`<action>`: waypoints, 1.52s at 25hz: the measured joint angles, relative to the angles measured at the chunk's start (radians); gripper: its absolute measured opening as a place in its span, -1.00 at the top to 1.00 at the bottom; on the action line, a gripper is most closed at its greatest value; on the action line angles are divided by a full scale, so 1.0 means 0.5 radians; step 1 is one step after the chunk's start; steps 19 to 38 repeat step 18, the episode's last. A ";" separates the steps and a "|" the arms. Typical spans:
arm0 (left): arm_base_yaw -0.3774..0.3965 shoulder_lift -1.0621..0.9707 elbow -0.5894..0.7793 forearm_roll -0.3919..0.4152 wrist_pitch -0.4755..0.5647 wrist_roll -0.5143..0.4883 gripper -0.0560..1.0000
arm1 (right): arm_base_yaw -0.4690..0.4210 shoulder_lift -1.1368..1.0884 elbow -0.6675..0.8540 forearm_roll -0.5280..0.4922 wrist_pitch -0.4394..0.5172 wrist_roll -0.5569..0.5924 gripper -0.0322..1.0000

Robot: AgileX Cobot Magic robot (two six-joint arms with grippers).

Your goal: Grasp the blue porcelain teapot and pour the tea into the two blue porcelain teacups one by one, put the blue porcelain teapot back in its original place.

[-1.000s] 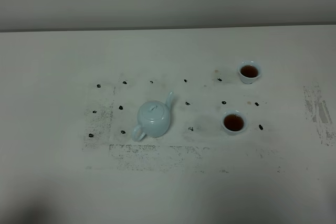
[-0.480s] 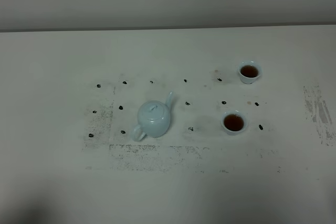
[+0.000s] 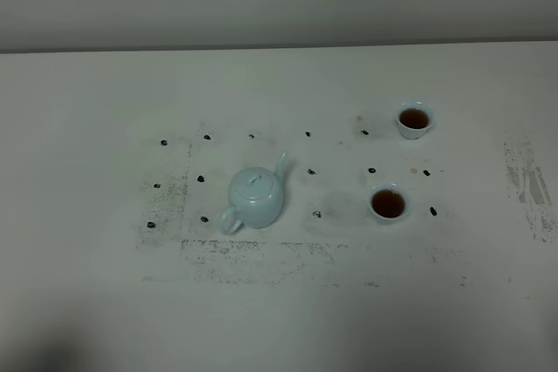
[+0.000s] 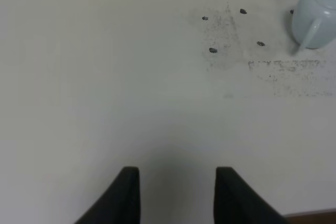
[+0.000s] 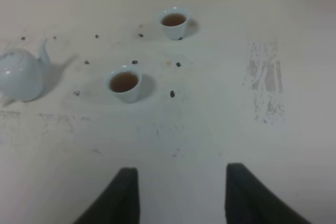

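The pale blue teapot (image 3: pixel 255 198) stands upright on the white table, lid on, spout toward the back right, handle toward the front left. It also shows in the left wrist view (image 4: pixel 313 18) and the right wrist view (image 5: pixel 20 74). Two small pale blue teacups hold dark tea: one nearer (image 3: pixel 388 204) (image 5: pixel 124 83), one farther back right (image 3: pixel 414 119) (image 5: pixel 175 22). My left gripper (image 4: pixel 177 192) is open and empty, far from the teapot. My right gripper (image 5: pixel 181 195) is open and empty, well short of the cups. Neither gripper shows in the high view.
Small dark marks (image 3: pixel 312 172) dot the table (image 3: pixel 105 111) around the teapot and cups. Scuffed grey patches lie in front of the teapot (image 3: pixel 253 259) and at the right (image 3: pixel 527 180). A wall runs along the table's back edge.
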 joint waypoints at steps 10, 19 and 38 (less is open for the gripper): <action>0.000 0.000 0.000 0.000 0.000 0.000 0.20 | 0.000 0.000 0.000 0.000 0.000 0.000 0.15; 0.000 0.000 0.000 0.000 0.000 0.003 0.20 | 0.000 0.000 0.000 0.000 0.000 0.000 0.15; 0.000 0.000 0.000 0.000 0.000 0.003 0.20 | 0.000 0.000 0.000 0.000 0.000 0.000 0.15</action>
